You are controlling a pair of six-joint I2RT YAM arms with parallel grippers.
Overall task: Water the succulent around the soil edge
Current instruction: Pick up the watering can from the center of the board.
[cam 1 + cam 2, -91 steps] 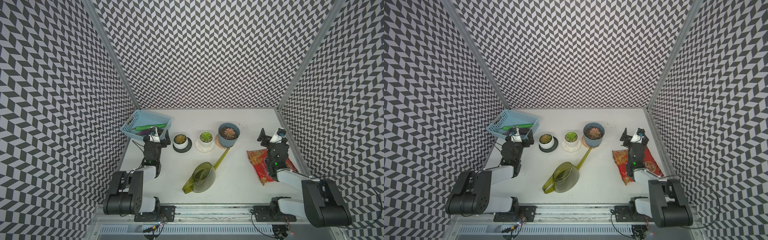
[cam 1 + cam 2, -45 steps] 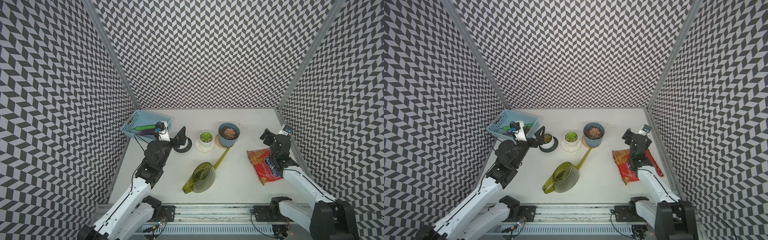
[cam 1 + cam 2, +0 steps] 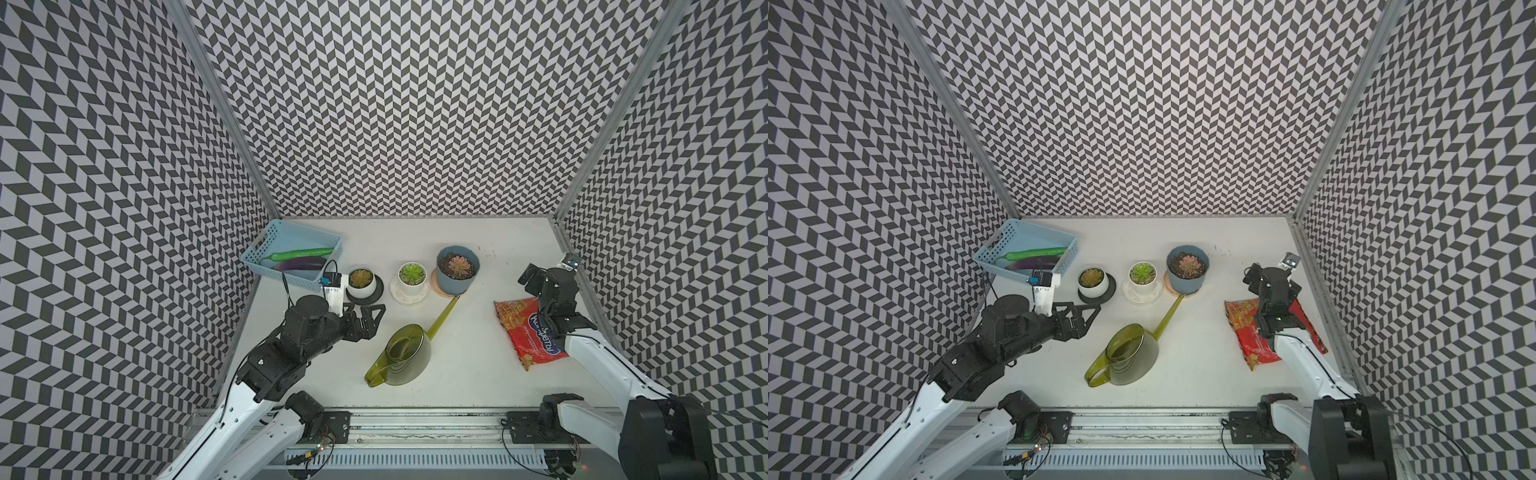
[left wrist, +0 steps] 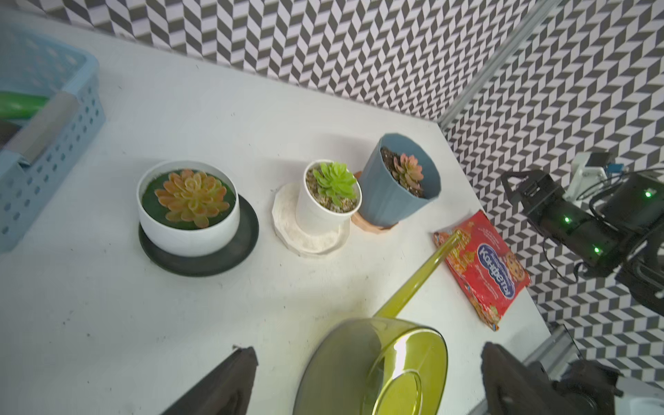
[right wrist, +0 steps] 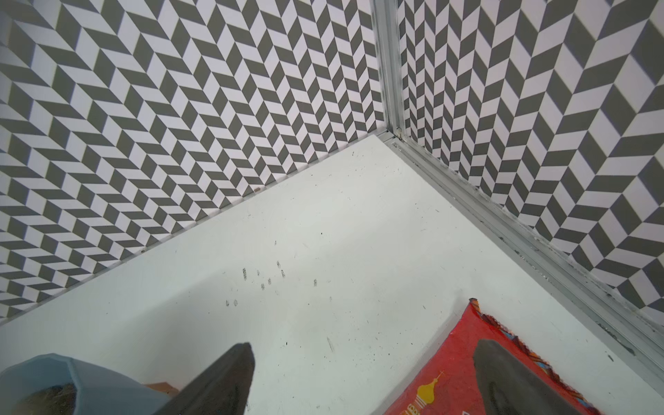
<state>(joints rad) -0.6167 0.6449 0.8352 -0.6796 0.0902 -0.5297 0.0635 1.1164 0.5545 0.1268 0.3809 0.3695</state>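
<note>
An olive-green see-through watering can (image 3: 405, 353) (image 3: 1129, 353) (image 4: 377, 366) stands mid-table, its spout aimed at the blue pot. Three potted succulents stand in a row behind it: an orange one (image 3: 360, 277) in a white bowl on a black saucer, a green one (image 3: 412, 273) in a white pot, a pink one (image 3: 458, 266) in a blue pot. My left gripper (image 3: 372, 322) (image 3: 1088, 320) (image 4: 368, 348) hovers open just left of the can, holding nothing. At the right, my right gripper (image 3: 536, 280) (image 5: 363, 345) is open and empty above a red snack packet.
A blue basket (image 3: 305, 276) with a cucumber and an eggplant sits at the back left. The red snack packet (image 3: 528, 332) (image 5: 467, 377) lies flat near the right wall. Patterned walls close in the left, back and right sides.
Both arms have unfolded from their low rest poses. The left gripper has swung forward and right toward the watering can; the right gripper has hardly moved over the snack packet.
</note>
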